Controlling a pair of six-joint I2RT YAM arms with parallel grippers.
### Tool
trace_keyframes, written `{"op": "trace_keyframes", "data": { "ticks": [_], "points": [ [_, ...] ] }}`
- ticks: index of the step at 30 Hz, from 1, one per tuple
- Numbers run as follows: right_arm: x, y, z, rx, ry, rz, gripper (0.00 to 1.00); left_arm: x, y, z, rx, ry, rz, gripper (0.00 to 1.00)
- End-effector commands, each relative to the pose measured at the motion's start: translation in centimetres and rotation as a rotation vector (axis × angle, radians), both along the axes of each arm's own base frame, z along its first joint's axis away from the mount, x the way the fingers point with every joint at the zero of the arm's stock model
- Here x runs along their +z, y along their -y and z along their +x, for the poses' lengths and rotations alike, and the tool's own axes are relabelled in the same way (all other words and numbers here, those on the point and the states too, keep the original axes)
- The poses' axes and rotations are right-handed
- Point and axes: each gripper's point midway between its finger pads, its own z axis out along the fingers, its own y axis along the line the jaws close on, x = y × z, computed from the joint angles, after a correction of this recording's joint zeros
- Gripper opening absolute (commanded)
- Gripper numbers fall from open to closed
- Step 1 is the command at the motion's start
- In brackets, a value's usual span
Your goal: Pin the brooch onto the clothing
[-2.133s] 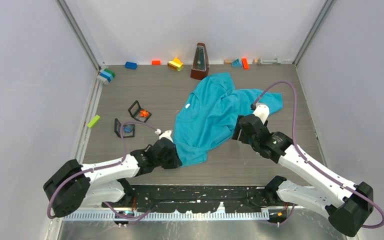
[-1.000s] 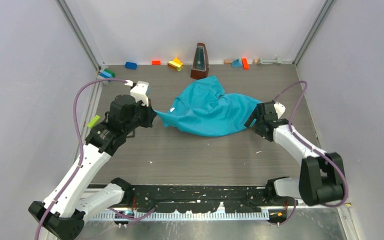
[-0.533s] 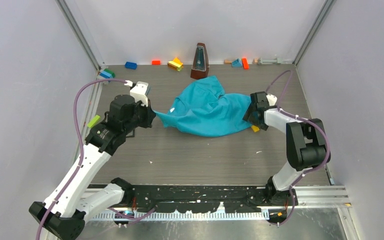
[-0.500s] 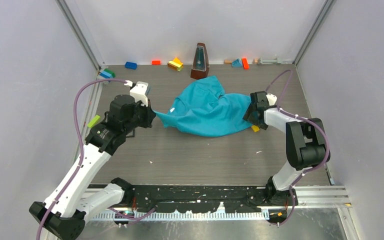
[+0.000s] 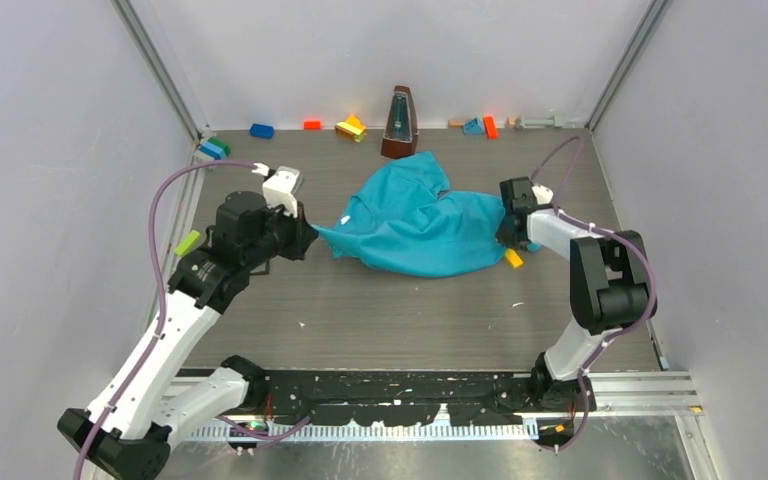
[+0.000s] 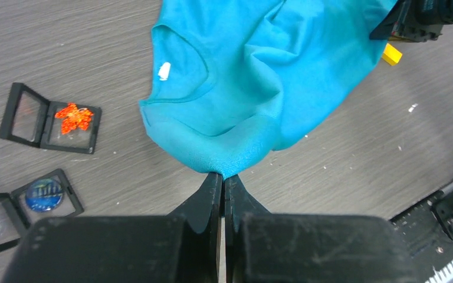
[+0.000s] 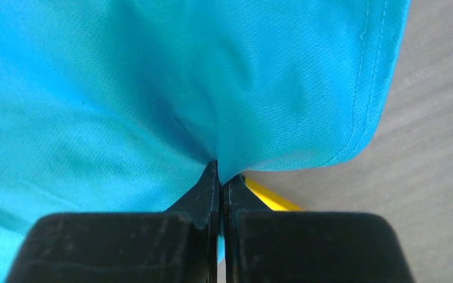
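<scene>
The teal T-shirt [image 5: 415,225] lies bunched in the middle of the table [image 5: 410,310], stretched between the two arms. Its collar and white neck label [image 5: 344,220] face the left side. Its far edge reaches close to the metronome [image 5: 399,123] by the back wall.

The left arm rises from its near-left base in a long diagonal, and its wrist turns right toward the shirt's left edge. The left gripper [image 5: 305,238] has its fingers pressed together on a small fold of fabric just below the collar, seen plainly from its wrist camera [image 6: 223,175].

The right arm is folded tight, elbow high near the right wall, with the forearm reaching back left. The right gripper [image 5: 505,225] is clamped on a pinch of cloth beside the stitched hem [image 7: 220,168].

A yellow block [image 5: 513,258] lies on the table just beside the right gripper, at the shirt's edge.

In the left wrist view, two open black cases lie apart from the shirt on its collar side. One holds an orange brooch [image 6: 74,116] and the other a blue brooch [image 6: 44,194]. From above, the left arm hides both cases.

Bare tabletop runs between the shirt and the arm bases. Toy bricks [image 5: 350,128] line the back wall, and a green brick [image 5: 188,242] sits at the left edge.
</scene>
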Motion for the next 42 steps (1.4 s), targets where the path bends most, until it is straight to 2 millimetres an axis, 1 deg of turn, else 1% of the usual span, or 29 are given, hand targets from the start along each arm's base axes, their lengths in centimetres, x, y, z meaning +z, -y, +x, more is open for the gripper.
{"op": "trace_keyframes", "data": {
  "ticks": [1,7,10,11,12,13,14,15,16,17,18,19,20,21,22,24,26,28,31,33,34,35,36,37,38,39,40,41,42],
  "points": [
    [1.4,0.5,-5.1,-0.036,-0.063,0.021,0.0,3.3,1.5,-1.3,-0.096,0.09,-0.114,0.0],
    [4.3,-0.1,-10.1,-0.028,-0.063,0.095,0.0,5.8,1.9,-4.2,-0.144,0.087,-0.217,0.0],
    [7.2,-0.5,-11.5,-0.019,0.003,0.138,0.0,7.8,1.5,-6.3,-0.162,0.101,-0.257,0.0],
    [8.9,-0.6,-12.0,-0.016,0.035,0.149,0.01,8.6,1.2,-6.9,-0.162,0.114,-0.268,0.0],
    [9.8,-0.6,-12.2,-0.013,0.054,0.153,0.0,9.5,0.9,-7.4,-0.157,0.127,-0.279,0.0],
    [12.0,-0.4,-12.4,-0.01,0.103,0.154,0.0,10.6,0.5,-7.9,-0.15,0.146,-0.287,0.0],
    [13.2,-0.2,-12.5,-0.01,0.127,0.149,0.01,11.6,0.1,-8.2,-0.138,0.162,-0.29,0.0],
    [15.9,0.1,-12.6,-0.011,0.183,0.137,0.0,12.7,-0.4,-8.5,-0.124,0.183,-0.289,0.0],
    [17.1,0.6,-13.0,-0.013,0.196,0.117,0.0,13.7,-0.8,-8.6,-0.109,0.201,-0.284,0.0],
    [20.4,0.7,-12.5,-0.01,0.278,0.119,0.0,14.8,-1.3,-8.6,-0.09,0.222,-0.276,0.0],
    [21.5,0.9,-12.8,-0.007,0.295,0.105,0.0,16.0,-1.8,-8.6,-0.069,0.252,-0.27,0.0],
    [24.7,1.0,-12.4,-0.003,0.37,0.107,0.0,17.0,-2.3,-8.4,-0.047,0.281,-0.265,0.0],
    [26.0,1.1,-12.4,0.003,0.394,0.101,0.01,18.0,-2.8,-8.2,-0.023,0.311,-0.262,0.0],
    [28.5,1.1,-12.2,0.008,0.454,0.104,0.0,19.2,-3.2,-8.2,-0.006,0.346,-0.265,0.0],
    [29.5,1.2,-12.0,0.013,0.476,0.094,0.0,19.9,-3.5,-8.0,0.008,0.367,-0.266,0.0],
    [32.8,1.4,-11.4,0.019,0.556,0.083,0.01,21.0,-3.7,-7.6,0.029,0.403,-0.27,0.0],
    [33.7,1.5,-10.4,0.031,0.573,0.064,0.01,21.2,-3.7,-6.7,0.049,0.411,-0.262,0.0],
    [33.5,1.3,-9.0,0.043,0.552,0.048,0.0,20.6,-3.6,-5.6,0.066,0.388,-0.239,0.0],
    [31.8,1.3,-6.5,0.048,0.5,0.015,0.01,17.9,-3.5,-3.5,0.111,0.327,-0.185,0.0],
    [28.5,1.5,-3.7,0.037,0.422,-0.022,0.0,15.4,-3.7,-2.0,0.156,0.285,-0.141,0.0],
    [27.0,1.6,-3.1,0.035,0.389,-0.035,0.03,14.0,-3.7,-1.5,0.166,0.259,-0.123,0.0],
    [25.2,1.6,-1.6,0.041,0.352,-0.052,0.07,12.0,-3.3,-1.0,0.161,0.216,-0.1,0.0],
    [23.8,1.5,-1.1,0.051,0.318,-0.057,0.26,10.5,-2.9,-0.6,0.148,0.179,-0.08,0.0],
    [21.7,0.9,0.0,0.079,0.267,-0.055,0.37,9.0,-2.5,-0.3,0.132,0.147,-0.061,0.0],
    [20.3,0.6,0.2,0.094,0.23,-0.048,0.52,7.5,-2.1,-0.1,0.11,0.118,-0.037,0.0],
    [18.0,-0.2,0.3,0.125,0.168,-0.018,0.56,6.1,-1.8,0.1,0.081,0.094,-0.001,0.0],
    [16.9,-1.2,0.3,0.159,0.146,0.029,0.61,4.7,-1.7,0.3,0.06,0.071,0.031,0.0],
    [15.0,-1.7,0.0,0.169,0.121,0.058,0.62,3.3,-1.7,0.5,0.046,0.047,0.069,0.0],
    [15.0,-2.9,0.2,0.186,0.157,0.119,0.65,2.2,-1.7,0.7,0.04,0.029,0.098,0.0]
  ]
}}
